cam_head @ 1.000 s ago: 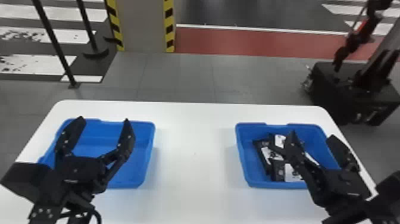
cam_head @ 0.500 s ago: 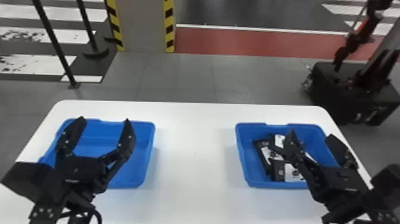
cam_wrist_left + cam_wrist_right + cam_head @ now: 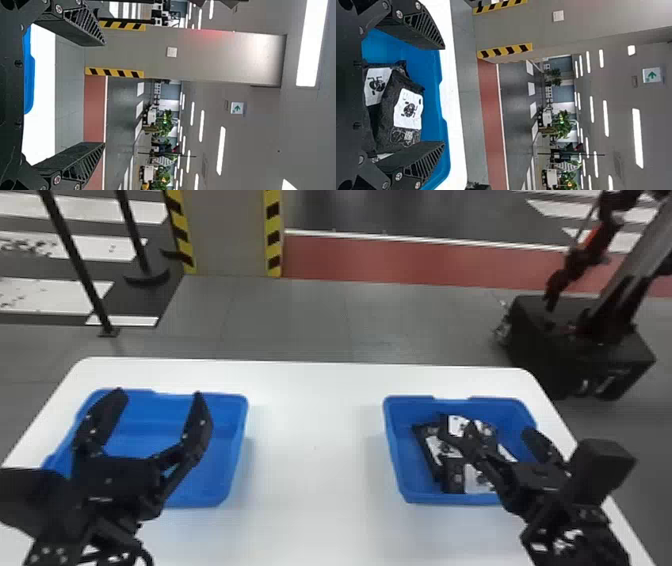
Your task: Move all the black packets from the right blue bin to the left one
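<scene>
The jaws of the right gripper are wide apart, over the right bin. The black packets lie in that bin in a messy pile, some on top of others, with white labels on them. They look bunched toward the bin's left side, though the gripper hides part of the pile, so I can't count them. Blue floor shows along the bin's left and far walls.

The jaws of the left gripper are wide apart too, over the left bin. Lots of bare blue bottom shows inside it.

The left bin sits near the left edge of the white table, and the right bin near the right edge. A wide white strip runs between them, and another runs along the far edge. Past the far right corner, a big black box stands on the floor.
</scene>
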Controlling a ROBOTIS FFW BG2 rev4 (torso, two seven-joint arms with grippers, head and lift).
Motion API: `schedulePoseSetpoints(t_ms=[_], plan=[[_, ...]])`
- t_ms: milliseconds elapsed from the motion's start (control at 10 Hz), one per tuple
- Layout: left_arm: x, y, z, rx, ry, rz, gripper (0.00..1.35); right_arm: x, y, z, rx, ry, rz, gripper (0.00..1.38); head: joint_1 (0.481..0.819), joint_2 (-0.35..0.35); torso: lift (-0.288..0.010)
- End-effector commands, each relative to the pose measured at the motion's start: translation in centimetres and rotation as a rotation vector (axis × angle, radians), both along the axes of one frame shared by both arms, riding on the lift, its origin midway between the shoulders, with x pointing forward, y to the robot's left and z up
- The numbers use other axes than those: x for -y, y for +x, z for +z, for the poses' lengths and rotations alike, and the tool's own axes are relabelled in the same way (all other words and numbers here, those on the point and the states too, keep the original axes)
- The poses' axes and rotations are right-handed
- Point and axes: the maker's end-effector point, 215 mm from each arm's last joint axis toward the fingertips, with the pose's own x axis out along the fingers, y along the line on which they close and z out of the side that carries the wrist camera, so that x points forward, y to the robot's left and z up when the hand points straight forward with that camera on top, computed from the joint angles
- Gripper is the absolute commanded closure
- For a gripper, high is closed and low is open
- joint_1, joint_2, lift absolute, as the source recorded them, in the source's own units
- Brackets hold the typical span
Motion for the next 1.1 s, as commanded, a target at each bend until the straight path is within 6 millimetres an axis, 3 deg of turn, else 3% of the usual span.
schedulePoseSetpoints(t_ms=[0, 200, 600, 1000], plan=[[0.2, 0.0, 0.0, -0.001, -0.005, -0.002, 0.13, 1.0, 0.8, -1.9, -0.046, -0.004, -0.011, 0.18, 0.695, -0.109, -0.11], [0.0, -0.1, -0.1, -0.004, -0.003, 0.001, 0.13, 1.1, 1.5, -4.0, -0.112, -0.002, -0.011, 0.18, 0.695, -0.122, -0.11], [0.4, 0.2, 0.0, -0.004, -0.008, -0.006, 0.13, 2.3, 4.1, -5.7, -0.169, -0.012, -0.019, 0.18, 0.695, -0.131, -0.11], [0.5, 0.3, 0.0, -0.006, -0.009, -0.008, 0.13, 3.3, 6.4, -9.6, -0.283, 0.005, -0.027, 0.17, 0.695, -0.14, -0.11]])
